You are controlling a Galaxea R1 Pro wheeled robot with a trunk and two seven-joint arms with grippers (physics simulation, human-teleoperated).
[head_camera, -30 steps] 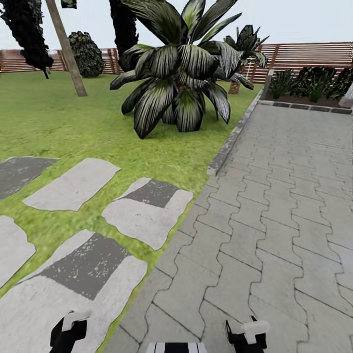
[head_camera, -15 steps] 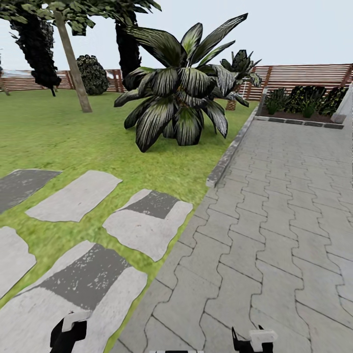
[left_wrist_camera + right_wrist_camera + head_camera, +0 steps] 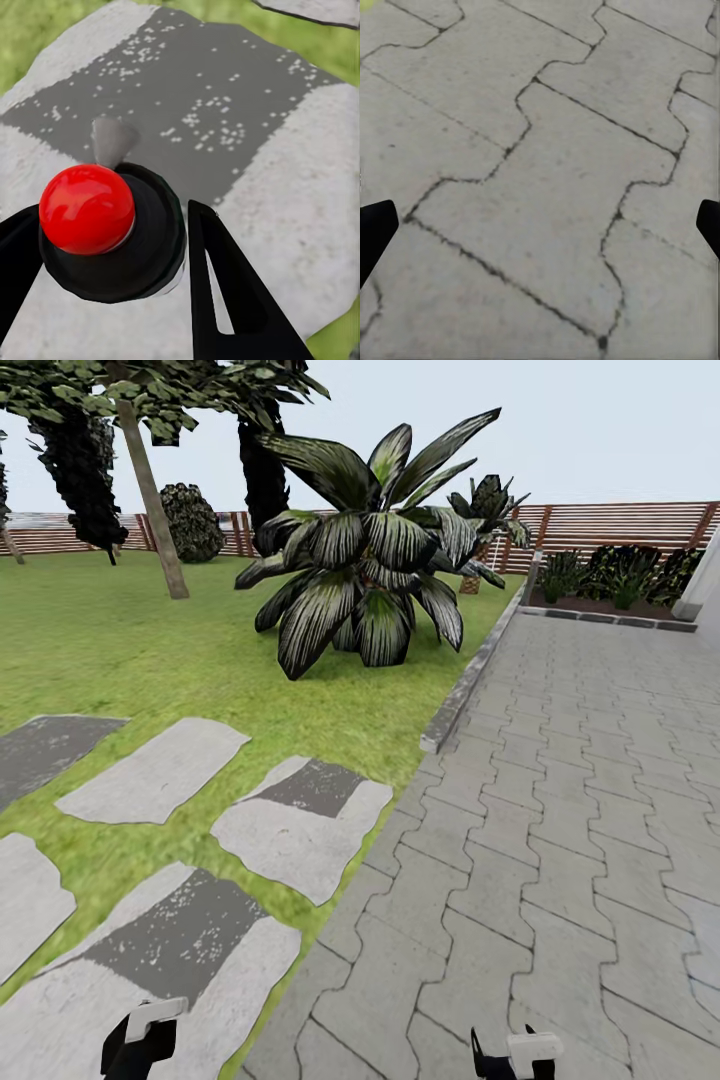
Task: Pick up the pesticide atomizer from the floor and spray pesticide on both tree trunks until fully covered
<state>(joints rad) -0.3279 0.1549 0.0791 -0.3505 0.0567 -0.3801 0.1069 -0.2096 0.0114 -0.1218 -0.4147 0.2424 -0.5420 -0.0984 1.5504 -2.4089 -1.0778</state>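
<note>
Since the pesticide atomizer [image 3: 112, 232] sits clamped between the left claw's [image 3: 105, 247] fingers above a stepping slab [image 3: 262, 187], it seems light, rigid, smooth; best held round its black body. Right claw [image 3: 540, 225] gapes empty over paving [image 3: 547, 150].

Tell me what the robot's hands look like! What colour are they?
They are mostly black. In the head view, the left gripper and the right gripper each show a blocky black body with a white piece on top. Up close, the left gripper's fingers are flat, black and wedge-shaped, with a narrow slot cut through one. The right gripper's fingers show as plain black tips. No cables or markings show.
</note>
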